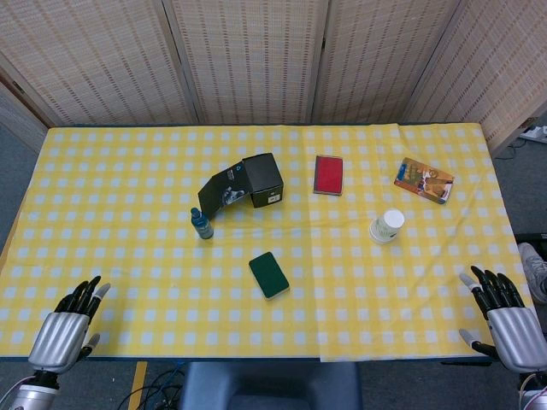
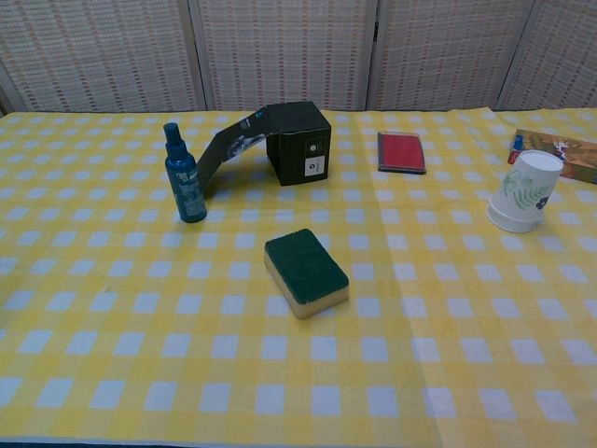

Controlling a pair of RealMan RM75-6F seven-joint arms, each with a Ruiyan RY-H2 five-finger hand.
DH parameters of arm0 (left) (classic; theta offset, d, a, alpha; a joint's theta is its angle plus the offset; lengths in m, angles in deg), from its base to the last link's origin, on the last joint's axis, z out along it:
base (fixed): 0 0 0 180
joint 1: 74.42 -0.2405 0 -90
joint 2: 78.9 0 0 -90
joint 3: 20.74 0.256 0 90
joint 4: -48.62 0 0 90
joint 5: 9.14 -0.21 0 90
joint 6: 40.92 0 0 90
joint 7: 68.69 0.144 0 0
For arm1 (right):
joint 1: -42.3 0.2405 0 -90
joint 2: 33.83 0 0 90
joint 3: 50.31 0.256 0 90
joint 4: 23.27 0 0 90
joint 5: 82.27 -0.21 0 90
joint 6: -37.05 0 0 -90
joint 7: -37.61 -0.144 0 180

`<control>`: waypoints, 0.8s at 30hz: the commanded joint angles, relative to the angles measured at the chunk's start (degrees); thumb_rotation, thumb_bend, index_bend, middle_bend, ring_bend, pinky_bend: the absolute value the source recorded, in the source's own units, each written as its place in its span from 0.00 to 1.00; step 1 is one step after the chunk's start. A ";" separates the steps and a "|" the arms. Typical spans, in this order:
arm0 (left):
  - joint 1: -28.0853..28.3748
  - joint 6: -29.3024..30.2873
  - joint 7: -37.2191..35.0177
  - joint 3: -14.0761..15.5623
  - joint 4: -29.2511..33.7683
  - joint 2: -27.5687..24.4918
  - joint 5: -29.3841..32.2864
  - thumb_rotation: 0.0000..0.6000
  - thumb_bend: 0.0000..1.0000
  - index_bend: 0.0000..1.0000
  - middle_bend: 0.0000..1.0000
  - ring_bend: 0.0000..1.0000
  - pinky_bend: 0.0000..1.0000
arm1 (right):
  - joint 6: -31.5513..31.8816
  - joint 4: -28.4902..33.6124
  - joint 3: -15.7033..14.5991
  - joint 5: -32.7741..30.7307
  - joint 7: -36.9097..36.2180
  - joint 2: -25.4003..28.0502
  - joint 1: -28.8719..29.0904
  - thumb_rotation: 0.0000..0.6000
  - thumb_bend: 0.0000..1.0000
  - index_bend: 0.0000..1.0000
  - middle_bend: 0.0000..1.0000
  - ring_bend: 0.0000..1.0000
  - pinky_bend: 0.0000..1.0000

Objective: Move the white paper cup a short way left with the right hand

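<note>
White paper cup (image 1: 387, 225) stands on the bench (image 1: 128, 171), right half, long axis near vertical, slightly tilted; wide end down on the cloth, narrow end up. Green leaf print on its side in the chest view (image 2: 525, 191). Nothing touches it.

Landmark = cup. Colourful booklet (image 1: 424, 179) just beyond it to the right, near the far right edge. Red flat case (image 1: 328, 174) beyond it to the left. Black box (image 1: 263, 180) with open flap further left, far side. Blue spray bottle (image 2: 185, 177) upright, well left of the cup. Green sponge (image 2: 306, 272) left and nearer the front edge than the cup.

Right hand (image 1: 504, 314) at the front right corner, well apart from the cup, fingers spread, holding nothing. Left hand (image 1: 68, 326) at the front left corner, far from the cup, fingers apart, empty. Neither hand shows in the chest view.
</note>
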 commanded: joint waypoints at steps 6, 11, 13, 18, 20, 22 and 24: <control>-0.04 0.81 -0.35 0.47 0.75 -0.20 -1.72 1.00 0.32 0.01 0.00 0.00 0.23 | 0.71 0.28 -0.55 0.50 -0.31 0.23 -0.56 1.00 0.20 0.07 0.00 0.00 0.00; -0.97 3.12 -1.25 1.28 1.48 -1.02 -4.37 1.00 0.32 0.01 0.00 0.00 0.23 | -1.69 2.26 -0.38 0.37 -4.86 2.09 1.26 1.00 0.20 0.07 0.00 0.00 0.00; -1.25 3.80 -1.65 1.36 1.58 -1.34 -4.85 1.00 0.32 0.01 0.00 0.00 0.23 | -5.95 5.09 0.13 -1.10 -8.42 5.10 3.81 1.00 0.20 0.07 0.00 0.00 0.00; -1.56 4.33 -2.53 1.47 1.70 -1.84 -5.27 1.00 0.32 0.01 0.00 0.00 0.23 | -20.51 12.56 4.25 -9.35 -14.03 13.74 12.88 1.00 0.20 0.07 0.00 0.00 0.00; -1.58 4.11 -2.64 1.23 1.61 -1.97 -4.46 1.00 0.32 0.01 0.00 0.00 0.23 | -26.12 14.01 6.35 -13.25 -14.68 15.93 16.60 1.00 0.20 0.07 0.00 0.00 0.00; -1.70 4.43 -2.64 0.76 1.52 -2.08 -3.79 1.00 0.32 0.01 0.00 0.00 0.23 | -32.56 14.40 8.91 -18.30 -15.05 17.41 21.05 1.00 0.20 0.07 0.00 0.00 0.00; -1.89 4.82 -2.70 0.51 1.57 -2.15 -3.51 1.00 0.32 0.01 0.00 0.00 0.23 | -38.65 13.52 10.89 -23.16 -14.29 17.86 25.27 1.00 0.20 0.07 0.00 0.00 0.00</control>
